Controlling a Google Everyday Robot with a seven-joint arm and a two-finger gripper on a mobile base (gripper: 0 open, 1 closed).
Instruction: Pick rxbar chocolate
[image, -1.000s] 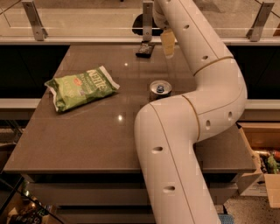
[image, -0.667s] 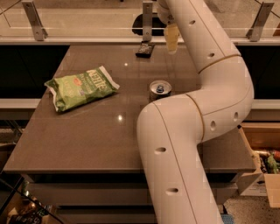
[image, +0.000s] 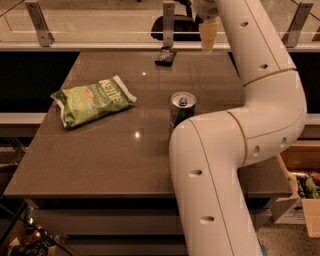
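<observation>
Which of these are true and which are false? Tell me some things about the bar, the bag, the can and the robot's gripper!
1. The bar lies near the far edge of the table. True.
2. The gripper is holding the bar. False: it hangs to the right of the bar, apart from it.
3. The bag lies to the left of the can. True.
4. The can is tipped on its side. False: it stands upright.

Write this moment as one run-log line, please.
tool: raised near chocolate bar at far edge of table | chocolate bar: flat on table, not held
</observation>
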